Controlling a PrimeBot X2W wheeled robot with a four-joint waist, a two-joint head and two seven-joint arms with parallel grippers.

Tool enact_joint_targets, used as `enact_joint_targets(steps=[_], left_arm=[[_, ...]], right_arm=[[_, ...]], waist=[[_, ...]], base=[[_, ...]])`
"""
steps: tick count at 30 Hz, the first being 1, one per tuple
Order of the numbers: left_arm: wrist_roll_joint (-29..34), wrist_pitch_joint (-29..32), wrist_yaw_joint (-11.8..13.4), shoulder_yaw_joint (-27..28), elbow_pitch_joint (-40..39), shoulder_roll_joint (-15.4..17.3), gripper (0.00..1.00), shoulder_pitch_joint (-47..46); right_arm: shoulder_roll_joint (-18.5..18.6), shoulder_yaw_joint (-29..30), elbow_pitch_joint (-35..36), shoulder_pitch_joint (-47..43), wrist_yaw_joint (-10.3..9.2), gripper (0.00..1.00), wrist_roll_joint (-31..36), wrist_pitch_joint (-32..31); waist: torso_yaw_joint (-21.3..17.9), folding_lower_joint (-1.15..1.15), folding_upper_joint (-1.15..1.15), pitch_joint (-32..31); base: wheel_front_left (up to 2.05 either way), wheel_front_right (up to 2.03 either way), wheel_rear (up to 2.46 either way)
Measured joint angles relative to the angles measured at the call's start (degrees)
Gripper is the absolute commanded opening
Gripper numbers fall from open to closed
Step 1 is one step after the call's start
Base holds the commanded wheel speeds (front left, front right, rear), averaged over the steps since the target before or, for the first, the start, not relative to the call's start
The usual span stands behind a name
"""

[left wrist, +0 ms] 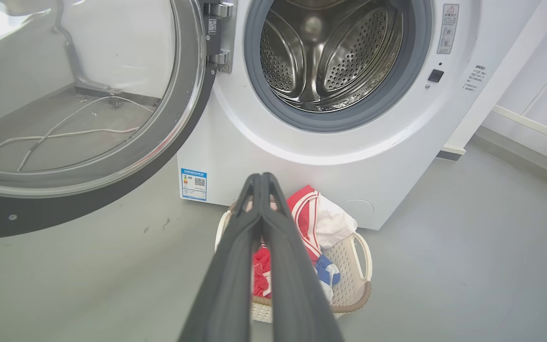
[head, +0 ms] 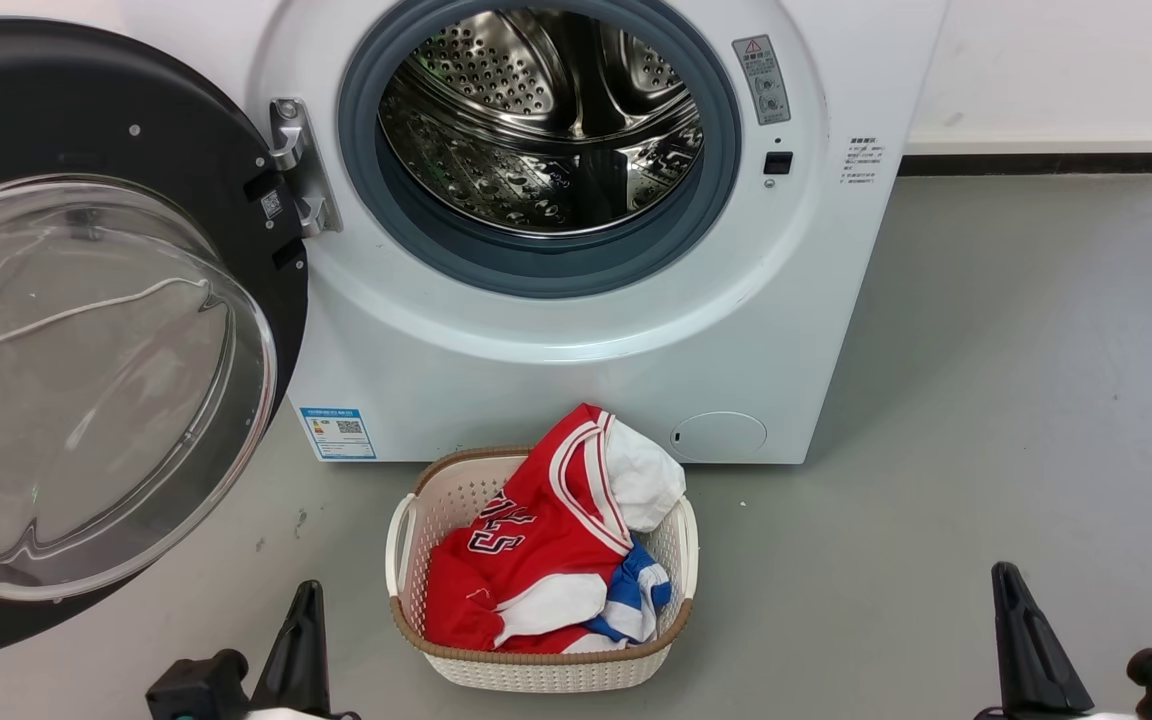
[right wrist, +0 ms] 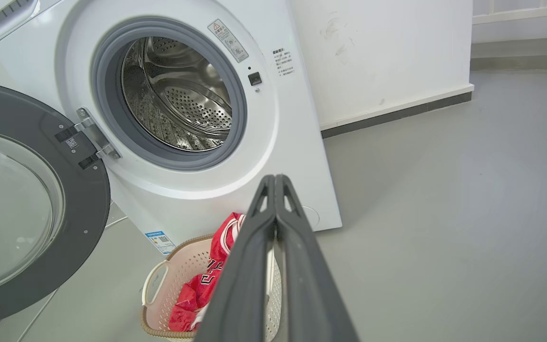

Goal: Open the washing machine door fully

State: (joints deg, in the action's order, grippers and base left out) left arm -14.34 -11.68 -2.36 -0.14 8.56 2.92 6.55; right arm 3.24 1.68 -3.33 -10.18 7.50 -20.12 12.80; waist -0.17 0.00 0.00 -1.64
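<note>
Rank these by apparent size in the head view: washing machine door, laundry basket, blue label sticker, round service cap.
1. washing machine door, though it stands nearer the camera.
2. laundry basket.
3. round service cap and blue label sticker: too alike to rank.

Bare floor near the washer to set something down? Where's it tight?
Widest free patch: floor right of the washing machine and laundry basket, out to the wall. Narrower strip between basket and the open washing machine door. Crowded: below the drum opening, where the basket sits close to the machine.
</note>
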Motion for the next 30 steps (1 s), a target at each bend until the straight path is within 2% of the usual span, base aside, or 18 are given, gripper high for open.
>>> enact_joint_targets(steps=[13, 30], left_arm=[[-13.81, 3.13, -0.76, 0.91, 0.87, -0.01, 0.00, -2.08], [-29.02, 6.69, -1.70, 2.33, 1.96, -0.02, 0.00, -4.63]], right_arm=[[0.55, -0.18, -1.96, 2.83, 0.00, 0.00, -13.69, -2.67], [1.02, -0.03, -3.96, 5.61, 0.00, 0.00, -28.35, -5.79]], waist=[[0.02, 0.00, 0.00, 0.21], [0.04, 0.00, 0.00, 0.48]], base=[[0.00, 0.00, 0.00], [0.00, 0.00, 0.00]])
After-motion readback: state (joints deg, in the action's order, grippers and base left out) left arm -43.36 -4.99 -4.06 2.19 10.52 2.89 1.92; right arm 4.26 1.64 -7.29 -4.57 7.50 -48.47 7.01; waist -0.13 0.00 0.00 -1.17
